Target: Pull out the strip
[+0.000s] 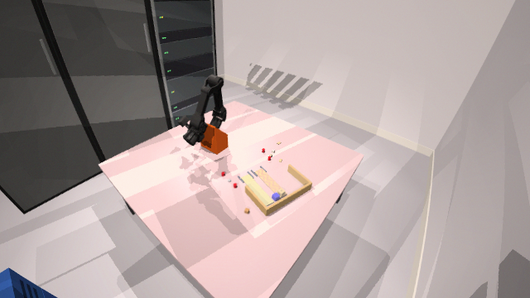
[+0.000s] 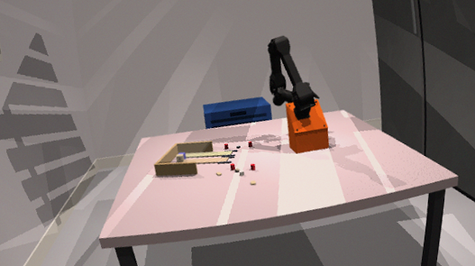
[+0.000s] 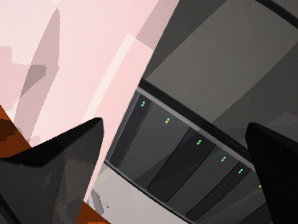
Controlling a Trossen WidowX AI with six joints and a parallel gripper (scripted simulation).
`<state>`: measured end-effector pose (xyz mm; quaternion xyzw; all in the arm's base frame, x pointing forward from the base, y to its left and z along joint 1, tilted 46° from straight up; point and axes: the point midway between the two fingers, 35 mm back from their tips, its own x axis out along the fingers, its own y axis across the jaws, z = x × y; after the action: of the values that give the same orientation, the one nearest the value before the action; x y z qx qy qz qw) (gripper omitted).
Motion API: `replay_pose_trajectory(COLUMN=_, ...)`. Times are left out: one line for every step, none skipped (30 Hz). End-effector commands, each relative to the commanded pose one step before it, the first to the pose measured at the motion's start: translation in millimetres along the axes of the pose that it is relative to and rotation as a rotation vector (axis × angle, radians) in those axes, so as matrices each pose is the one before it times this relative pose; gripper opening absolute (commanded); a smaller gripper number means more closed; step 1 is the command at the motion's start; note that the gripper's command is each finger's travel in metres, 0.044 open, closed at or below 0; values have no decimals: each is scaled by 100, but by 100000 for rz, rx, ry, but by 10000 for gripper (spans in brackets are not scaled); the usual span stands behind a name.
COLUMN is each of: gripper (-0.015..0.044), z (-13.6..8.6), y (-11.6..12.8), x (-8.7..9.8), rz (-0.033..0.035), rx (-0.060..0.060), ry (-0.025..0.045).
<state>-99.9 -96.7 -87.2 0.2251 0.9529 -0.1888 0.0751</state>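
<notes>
A blue cube point(image 1: 276, 196) and a beige cube point(image 1: 282, 192) point(image 2: 179, 158) sit close together at the far end of the strips, inside the wooden frame point(image 1: 288, 199) point(image 2: 176, 170). No label is readable. A pale yellow strip point(image 1: 257, 189) and a tan patterned strip point(image 1: 269, 181) lie side by side, with thin grey pieces at their near ends. The beige cube appears to be on the tan strip's end; the blue cube's support is unclear. My gripper point(image 1: 186, 131) point(image 3: 178, 128) is open and empty, beside the arm's base, far from the strips and pointed toward the server rack.
The arm stands on an orange box point(image 1: 221, 142) point(image 2: 309, 139). Small red cylinders point(image 1: 235, 185) point(image 2: 252, 167) and tan chips point(image 1: 281, 161) point(image 2: 253, 183) lie between box and frame. A small brown block point(image 1: 247, 210) lies outside the frame. The server rack point(image 1: 188, 54) point(image 3: 175, 160) stands beyond the table edge.
</notes>
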Motion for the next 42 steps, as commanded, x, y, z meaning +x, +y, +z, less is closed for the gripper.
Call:
replay_pose_trajectory(gripper=400, z=83, y=66, x=-70, rz=444, rx=771, ry=-644)
replay_pose_trajectory(gripper=400, z=257, y=200, x=-215, rz=1346, rx=2272, ry=-1968)
replay_pose_trajectory(gripper=400, z=451, y=343, x=-370, rz=2293, rx=3650, ry=-3396)
replay_pose_trajectory(gripper=400, z=588, y=442, x=-466, rz=2893, rx=4217, ry=-4334)
replay_pose_trajectory(gripper=400, z=626, y=474, x=-478, rz=3004, rx=3942, ry=-4521)
replay_pose_trajectory(gripper=400, z=661, y=509, x=-489, rz=3121, rx=3655, ry=-4685)
replay_pose_trajectory(gripper=400, z=692, y=546, x=-500, rz=3245, rx=3359, ry=-4829)
replay_pose_trajectory(gripper=400, z=720, y=586, x=-508, rz=3375, rx=3056, ry=-4950)
replay_pose_trajectory(gripper=400, z=744, y=628, x=-516, rz=3510, rx=2746, ry=-5051)
replay_pose_trajectory(gripper=400, z=764, y=673, x=-522, rz=3649, rx=2433, ry=-5129)
replay_pose_trajectory(gripper=400, z=780, y=718, x=-527, rz=3790, rx=2116, ry=-5182)
replay_pose_trajectory(gripper=400, z=793, y=766, x=-530, rz=3938, rx=1799, ry=-5218)
replay_pose_trajectory(gripper=400, z=802, y=815, x=-532, rz=4086, rx=1482, ry=-5230)
replay_pose_trajectory(gripper=400, z=807, y=864, x=-532, rz=4235, rx=1166, ry=-5221)
replay_pose_trajectory(gripper=400, z=809, y=915, x=-530, rz=4384, rx=852, ry=-5190)
replay_pose_trajectory(gripper=400, z=807, y=965, x=-526, rz=4533, rx=543, ry=-5138)
replay_pose_trajectory(gripper=400, z=801, y=1016, x=-520, rz=4681, rx=238, ry=-5066)
replay_pose_trajectory(gripper=400, z=792, y=1067, x=-513, rz=4827, rx=-59, ry=-4976)
replay_pose_trajectory(gripper=400, z=780, y=1117, x=-503, rz=4971, rx=-350, ry=-4867)
replay_pose_trajectory(gripper=400, z=764, y=1166, x=-492, rz=5112, rx=-632, ry=-4740)
replay_pose_trajectory(gripper=400, z=746, y=1214, x=-478, rz=5246, rx=-905, ry=-4595)
replay_pose_trajectory(gripper=400, z=725, y=1262, x=-464, rz=5382, rx=-1168, ry=-4441)
replay_pose_trajectory(gripper=400, z=702, y=1308, x=-447, rz=5511, rx=-1421, ry=-4269)
replay_pose_trajectory(gripper=400, z=676, y=1352, x=-428, rz=5634, rx=-1662, ry=-4085)
replay_pose_trajectory(gripper=400, z=649, y=1394, x=-408, rz=5752, rx=-1892, ry=-3889)
replay_pose_trajectory(gripper=400, z=619, y=1435, x=-387, rz=5864, rx=-2110, ry=-3683)
replay_pose_trajectory(gripper=400, z=589, y=1473, x=-364, rz=5971, rx=-2316, ry=-3468)
replay_pose_trajectory(gripper=400, z=556, y=1509, x=-340, rz=6070, rx=-2509, ry=-3245)
replay_pose_trajectory(gripper=400, z=523, y=1542, x=-314, rz=6164, rx=-2691, ry=-3016)
replay_pose_trajectory(gripper=400, z=490, y=1573, x=-288, rz=6251, rx=-2860, ry=-2782)
replay_pose_trajectory(gripper=400, z=455, y=1600, x=-260, rz=6327, rx=-3015, ry=-2542)
replay_pose_trajectory(gripper=400, z=421, y=1627, x=-232, rz=6404, rx=-3162, ry=-2302)
replay_pose_trajectory(gripper=400, z=386, y=1649, x=-204, rz=6470, rx=-3296, ry=-2059)
replay_pose_trajectory(gripper=400, z=351, y=1669, x=-174, rz=6529, rx=-3419, ry=-1815)
replay_pose_trajectory(gripper=400, z=317, y=1686, x=-145, rz=6581, rx=-3532, ry=-1571)
replay_pose_trajectory(gripper=400, z=283, y=1700, x=-115, rz=6626, rx=-3634, ry=-1328)
replay_pose_trajectory(gripper=400, z=250, y=1712, x=-85, rz=6664, rx=-3728, ry=-1087)
replay_pose_trajectory(gripper=400, z=218, y=1719, x=-55, rz=6691, rx=-3810, ry=-848)
replay_pose_trajectory(gripper=400, z=160, y=1412, x=-14, rz=5497, rx=-3176, ry=-519)
replay_pose_trajectory(gripper=400, z=92, y=848, x=10, rz=3304, rx=-1928, ry=-236)
replay_pose_trajectory(gripper=400, z=31, y=282, x=8, rz=1102, rx=-646, ry=-66)
replay_pose_trajectory(gripper=400, z=0, y=0, x=0, rz=0, rx=0, ry=0)
